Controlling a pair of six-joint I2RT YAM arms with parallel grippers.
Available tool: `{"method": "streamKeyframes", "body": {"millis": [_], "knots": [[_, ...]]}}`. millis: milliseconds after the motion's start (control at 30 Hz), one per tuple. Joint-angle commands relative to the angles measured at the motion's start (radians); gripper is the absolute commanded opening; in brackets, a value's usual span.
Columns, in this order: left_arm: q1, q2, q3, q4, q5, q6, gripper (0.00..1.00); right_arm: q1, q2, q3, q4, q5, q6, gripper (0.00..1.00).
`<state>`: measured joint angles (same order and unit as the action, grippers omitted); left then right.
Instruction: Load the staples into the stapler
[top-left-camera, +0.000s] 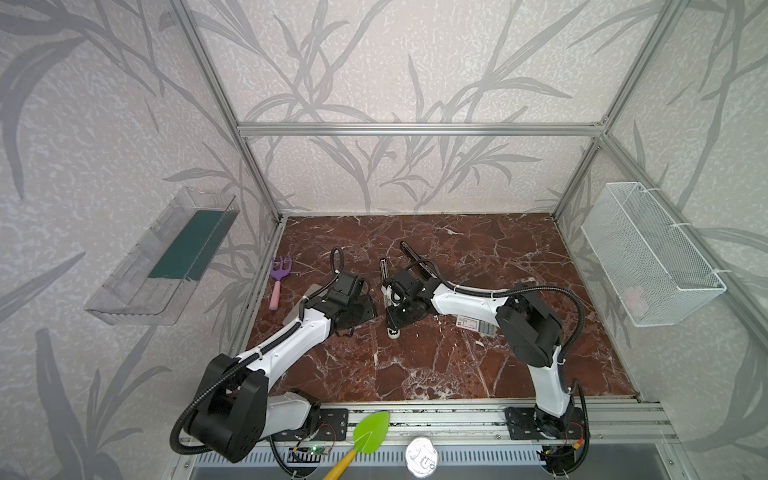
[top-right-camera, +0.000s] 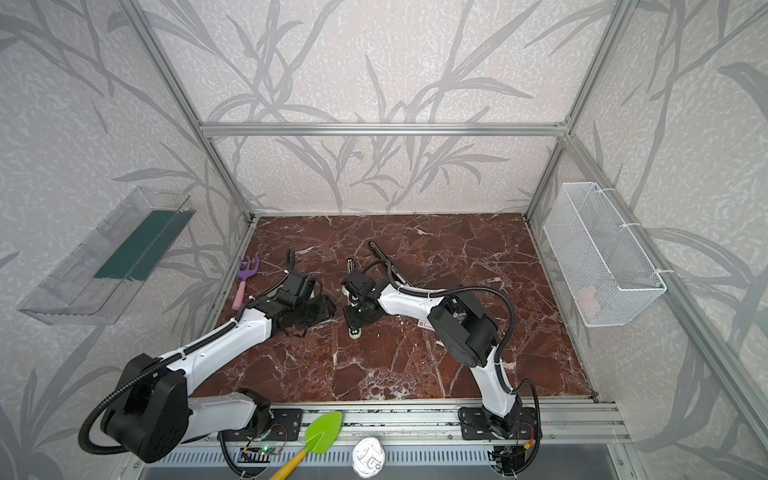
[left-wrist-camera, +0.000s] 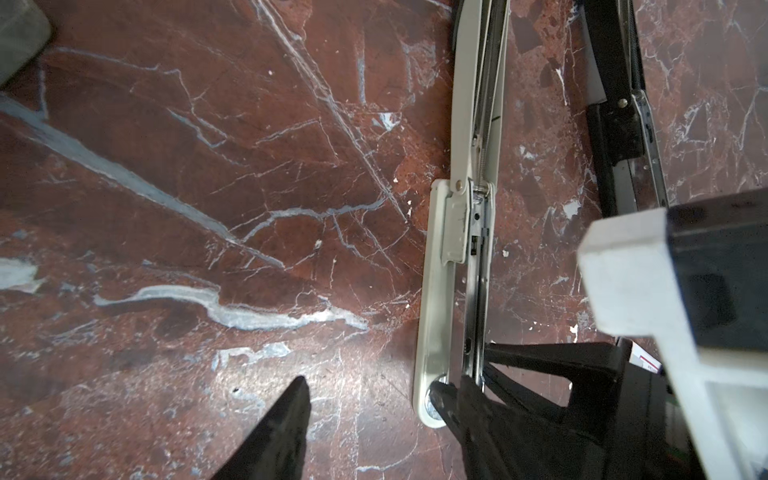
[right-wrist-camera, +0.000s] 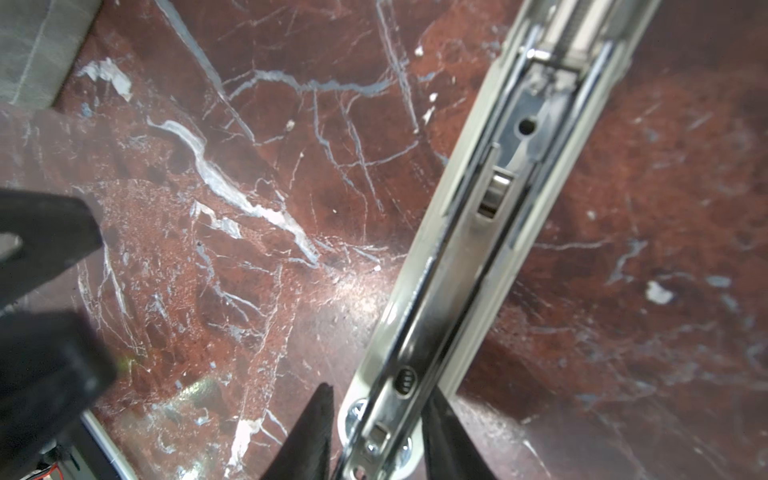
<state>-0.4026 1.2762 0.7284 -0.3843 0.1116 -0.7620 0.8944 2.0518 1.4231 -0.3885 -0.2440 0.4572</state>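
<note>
The stapler (top-left-camera: 409, 251) (top-right-camera: 384, 257), all black, lies opened behind my right wrist; the left wrist view shows it (left-wrist-camera: 611, 129) with its silver rail. The staples' white box (top-left-camera: 473, 323) (top-right-camera: 424, 325) lies beside my right arm, half hidden by it. My right gripper (top-left-camera: 392, 320) (right-wrist-camera: 380, 395) is open, its jaws straddling the end of a beige-and-black stapler (right-wrist-camera: 469, 232) (top-left-camera: 384, 270) that lies opened flat. My left gripper (top-left-camera: 361, 309) (left-wrist-camera: 368, 386) is open with only floor between its fingers. Both fingertips are clear of that beige stapler's (left-wrist-camera: 432, 291) rounded end.
A purple hand rake (top-left-camera: 278, 278) lies at the left edge. A grey flat object (top-left-camera: 313, 289) sits under my left arm. A green shovel (top-left-camera: 370, 432) and a can (top-left-camera: 422, 457) lie on the front rail. A wire basket (top-left-camera: 648, 253) and a clear tray (top-left-camera: 166, 257) hang on the side walls.
</note>
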Motion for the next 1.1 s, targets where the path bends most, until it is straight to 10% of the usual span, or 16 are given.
{"method": "streamKeyframes", "body": {"millis": [0, 633, 1067], "knots": [[0.008, 0.008, 0.005, 0.009, 0.002, -0.011, 0.58, -0.024, -0.09, -0.052, 0.02, 0.003, 0.009, 0.37], [0.027, 0.479, 0.269, 0.081, 0.027, 0.041, 0.54, -0.281, -0.591, -0.467, -0.056, 0.153, -0.045, 0.4], [-0.024, 0.546, 0.259, 0.18, 0.106, 0.03, 0.52, -0.494, -0.697, -0.615, -0.189, 0.222, -0.039, 0.27]]}}
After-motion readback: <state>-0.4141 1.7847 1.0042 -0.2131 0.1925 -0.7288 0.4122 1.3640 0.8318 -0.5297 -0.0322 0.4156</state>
